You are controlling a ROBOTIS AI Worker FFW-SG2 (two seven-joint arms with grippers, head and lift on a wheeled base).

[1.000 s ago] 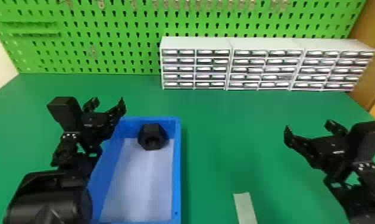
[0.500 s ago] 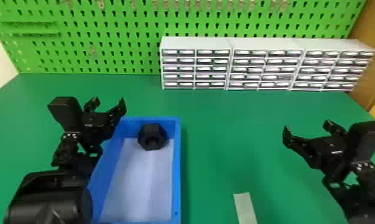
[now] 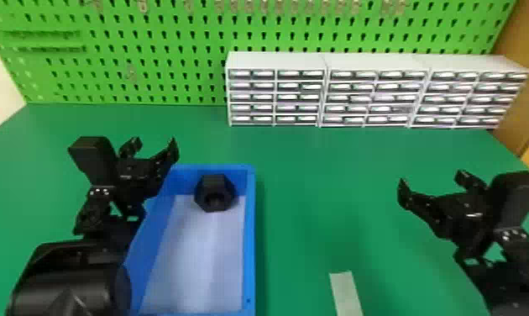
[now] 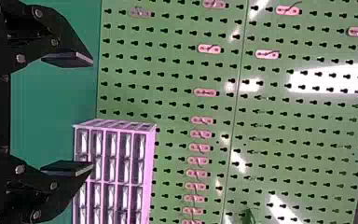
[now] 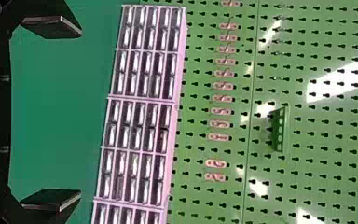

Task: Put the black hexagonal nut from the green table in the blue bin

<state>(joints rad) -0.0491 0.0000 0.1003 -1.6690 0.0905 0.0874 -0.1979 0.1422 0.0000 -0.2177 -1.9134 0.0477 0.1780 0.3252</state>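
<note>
From my seat far away, I read the head view like a clock with its hub in the middle. The big green table (image 3: 310,189) spreads over most of it. Behind it, from 10 to 2 o'clock, stands the green wall with holes (image 3: 158,44). The white drawer boxes (image 3: 276,61) sit in a row on the table at about 1 to 2 o'clock, right by that wall.

The blue bin (image 3: 250,235) is on the table at 7 o'clock. It has blue sides and a pale floor.

My left claw (image 3: 153,147) is at 9 o'clock, near the bin's far left corner. It is part open, and the left wrist view shows its two flat fingers (image 4: 70,58) well apart. My right claw (image 3: 436,185) is at 3 o'clock, well apart from the bin. It is wide, with a big gap between its fingers (image 5: 51,25).

The black nut (image 3: 214,185) is in the bin, at the bin's own 12 o'clock end, with its hole facing me. The pale strip (image 3: 345,294) lies at 5 o'clock.
</note>
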